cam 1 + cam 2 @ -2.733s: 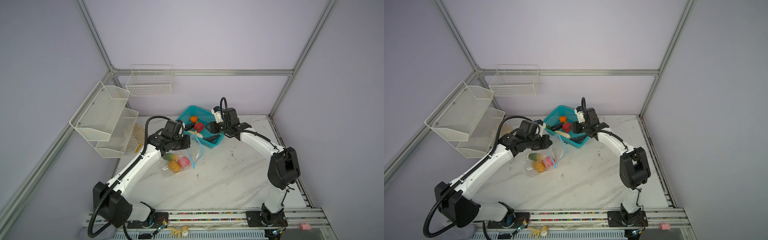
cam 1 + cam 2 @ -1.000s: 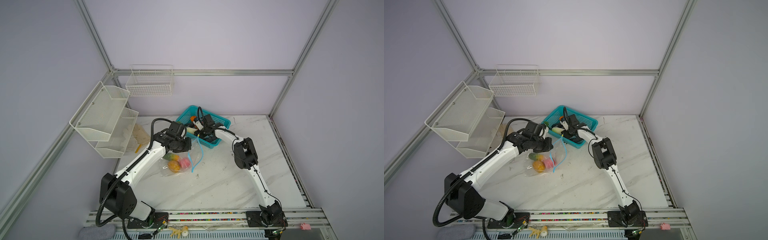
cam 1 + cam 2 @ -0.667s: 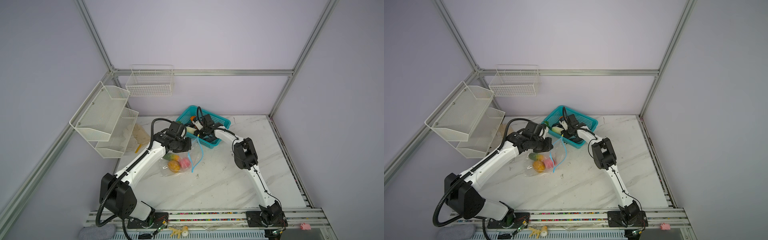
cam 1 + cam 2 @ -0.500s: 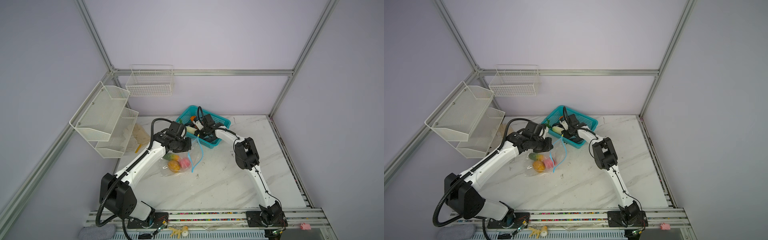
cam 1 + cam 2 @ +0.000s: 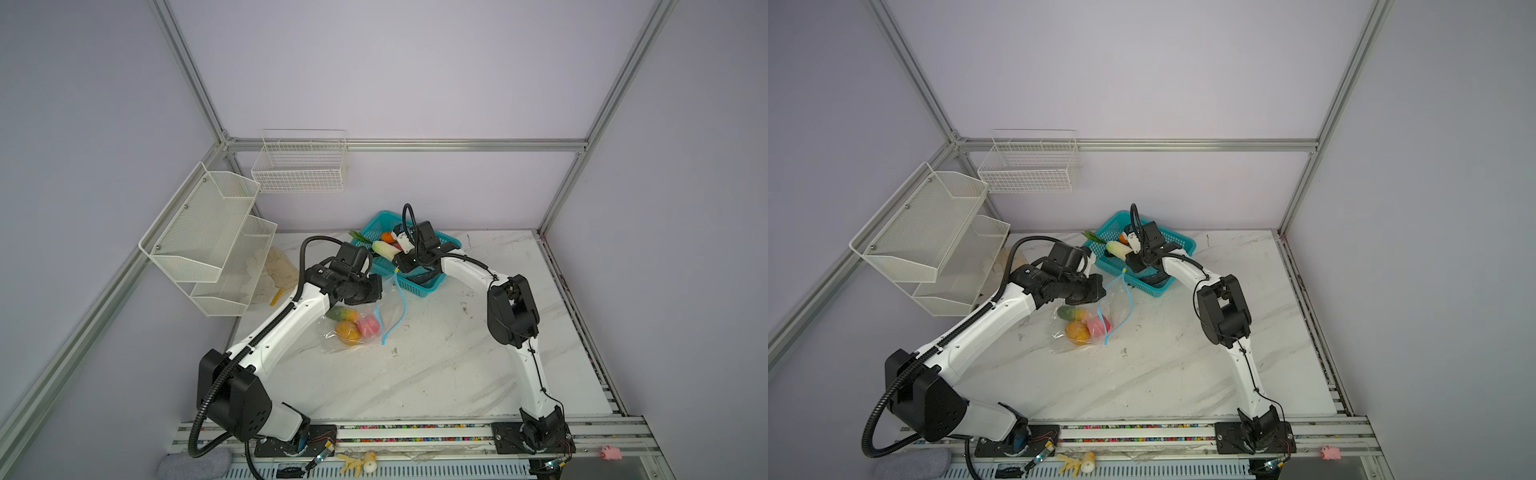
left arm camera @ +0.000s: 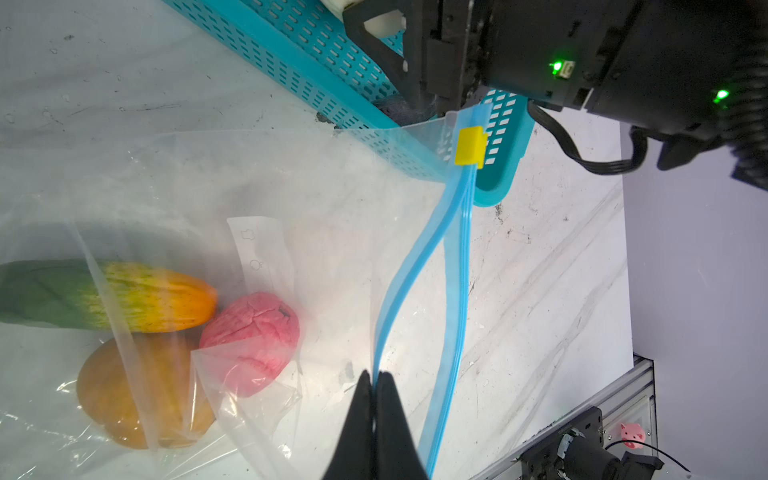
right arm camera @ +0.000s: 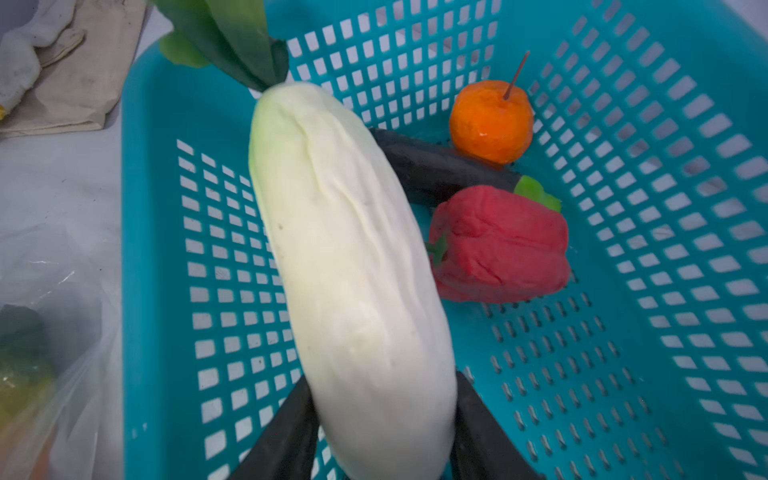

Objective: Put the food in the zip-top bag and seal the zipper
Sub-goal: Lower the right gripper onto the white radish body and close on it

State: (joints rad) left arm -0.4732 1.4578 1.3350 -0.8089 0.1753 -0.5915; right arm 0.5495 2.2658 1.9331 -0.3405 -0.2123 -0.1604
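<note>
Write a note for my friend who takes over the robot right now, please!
Left gripper: shut on the zipper, holding the zip-top bag open.
Right gripper: shut on the white vegetable in the teal basket.
Done: green-orange piece, pink piece and yellow-orange piece are bagged.
To do: white vegetable, orange fruit, red pepper, dark eggplant; then seal.

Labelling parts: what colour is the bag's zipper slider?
Yellow slider, clearest in the left wrist view.
</note>
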